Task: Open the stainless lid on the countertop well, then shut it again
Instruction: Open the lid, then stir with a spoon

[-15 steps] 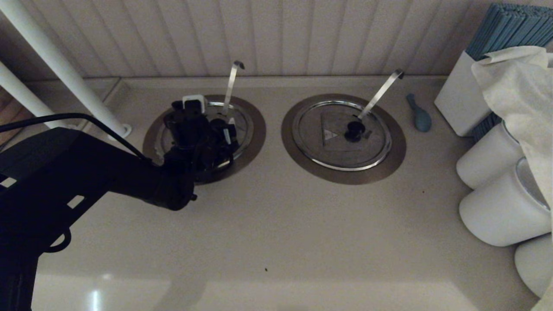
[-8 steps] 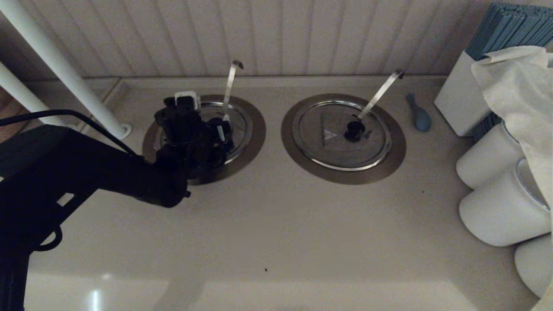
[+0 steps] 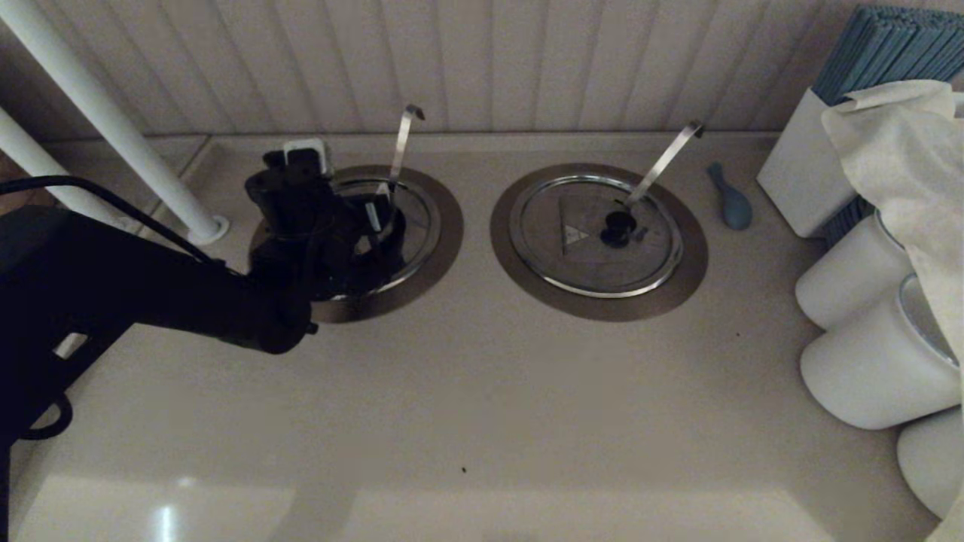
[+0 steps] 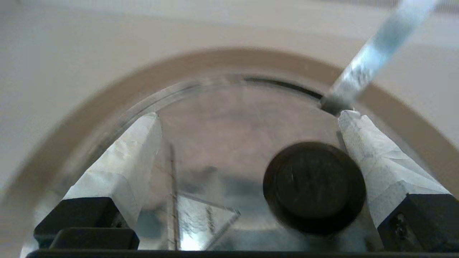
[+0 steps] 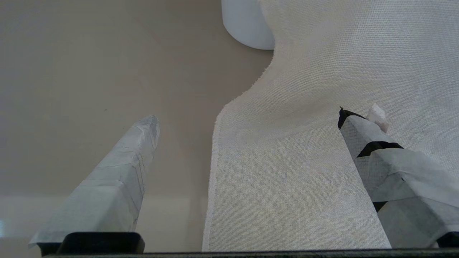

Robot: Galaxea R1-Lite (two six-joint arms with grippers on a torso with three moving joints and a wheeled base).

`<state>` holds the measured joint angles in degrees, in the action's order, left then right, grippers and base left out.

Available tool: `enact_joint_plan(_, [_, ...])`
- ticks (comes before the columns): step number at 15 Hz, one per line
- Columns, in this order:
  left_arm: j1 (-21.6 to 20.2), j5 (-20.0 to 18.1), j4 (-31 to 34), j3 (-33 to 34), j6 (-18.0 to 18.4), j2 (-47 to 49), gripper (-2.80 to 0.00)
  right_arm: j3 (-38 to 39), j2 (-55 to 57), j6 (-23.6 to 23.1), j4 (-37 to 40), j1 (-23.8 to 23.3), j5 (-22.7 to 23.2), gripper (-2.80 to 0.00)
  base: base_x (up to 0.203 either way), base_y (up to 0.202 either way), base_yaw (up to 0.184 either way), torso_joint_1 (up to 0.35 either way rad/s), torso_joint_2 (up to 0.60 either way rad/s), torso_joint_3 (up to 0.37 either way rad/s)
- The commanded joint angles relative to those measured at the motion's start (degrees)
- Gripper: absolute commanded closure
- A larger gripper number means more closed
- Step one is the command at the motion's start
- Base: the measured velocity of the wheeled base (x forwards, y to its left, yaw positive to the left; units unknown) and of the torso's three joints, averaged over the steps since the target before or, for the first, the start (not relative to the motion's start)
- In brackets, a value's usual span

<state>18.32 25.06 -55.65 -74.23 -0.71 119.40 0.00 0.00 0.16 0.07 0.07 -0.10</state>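
The stainless lid [image 3: 419, 219] lies over the left countertop well, inside its bronze-grey collar [image 3: 447, 229]. The near-upright ladle handle [image 3: 401, 143] pokes up at its far side. My left gripper [image 3: 370, 223] hovers over the lid, open. In the left wrist view the lid [image 4: 233, 136] fills the space under my left gripper [image 4: 250, 114]. Its black knob [image 4: 313, 186] sits close against one taped finger [image 4: 362, 143], well apart from the other. The triangle mark [image 4: 204, 225] and ladle handle [image 4: 369, 61] show too. My right gripper [image 5: 247, 114] is parked open above a white cloth [image 5: 304, 143].
The twin lid [image 3: 595, 233] with its slanted ladle handle [image 3: 663, 162] covers the right well. A blue spoon rest [image 3: 730, 199], a white box [image 3: 806, 173], white canisters [image 3: 866, 361] and a draped cloth [image 3: 904, 150] crowd the right. A white post [image 3: 113, 120] stands at the left.
My left arm has drawn back and to the left over the left well, carrying the gripper toward the lid's far-left side. The right lid and the right arm have not moved.
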Motion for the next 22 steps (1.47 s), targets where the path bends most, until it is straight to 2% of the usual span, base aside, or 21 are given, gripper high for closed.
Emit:
enact_joint_plan(1, [-0.71,0.17,-0.34,0.14,0.06,-1.35,-2.80,0.00,0.09,0.02,0.01,0.01,0.01,-2.80,0.000,0.000,0.000,0.000,0.00,0.000])
enact_joint_plan(5, [-4.09,-0.47,-0.48,1.48,1.44,-2.61,-2.80,0.00,0.09,-0.02,0.01,0.01,0.01,-2.80,0.000,0.000,0.000,0.000,0.00,0.000])
enact_joint_plan(6, [-4.91,-1.83,-0.61,3.46,2.40,-3.80,-2.80,0.00,0.09,0.02,0.01,0.01,0.01,-2.80,0.000,0.000,0.000,0.000,0.00,0.000])
enact_joint_plan(8, [-7.65,-7.02,-2.50,6.64,3.22,-7.24,-2.80,0.00,0.09,0.01,0.01,0.01,0.01,-2.80,0.000,0.000,0.000,0.000,0.00,0.000])
enact_joint_plan(11, [-12.85,-10.35,-4.99,6.77,3.38,-11.24,-2.80,0.00,0.09,0.02,0.01,0.01,0.01,-2.80,0.000,0.000,0.000,0.000,0.00,0.000])
enact_joint_plan(14, [-19.84,-17.75,-5.11,7.19,2.99,-17.51,-2.80,0.00,0.09,0.00,0.01,0.01,0.01,-2.80,0.000,0.000,0.000,0.000,0.00,0.000])
enact_joint_plan(16, [-22.57,-20.01,-4.43,7.18,2.08,-21.98,-2.80,0.00,0.09,-0.04,0.01,0.01,0.01,-2.80,0.000,0.000,0.000,0.000,0.00,0.000])
enact_joint_plan(19, [-22.28,-20.49,-1.36,7.31,1.42,-25.57,-2.80,0.00,0.09,0.02,0.01,0.01,0.01,-2.80,0.000,0.000,0.000,0.000,0.00,0.000])
enact_joint_plan(20, [-20.50,-20.27,-1.06,7.19,1.09,-25.66,-2.80,0.00,0.09,0.02,0.01,0.01,0.01,-2.80,0.000,0.000,0.000,0.000,0.00,0.000])
enact_joint_plan(22, [-14.97,-19.69,1.11,6.31,-2.36,-26.02,-2.80,0.00,0.09,-0.07,0.01,0.01,0.01,-2.80,0.000,0.000,0.000,0.000,0.00,0.000])
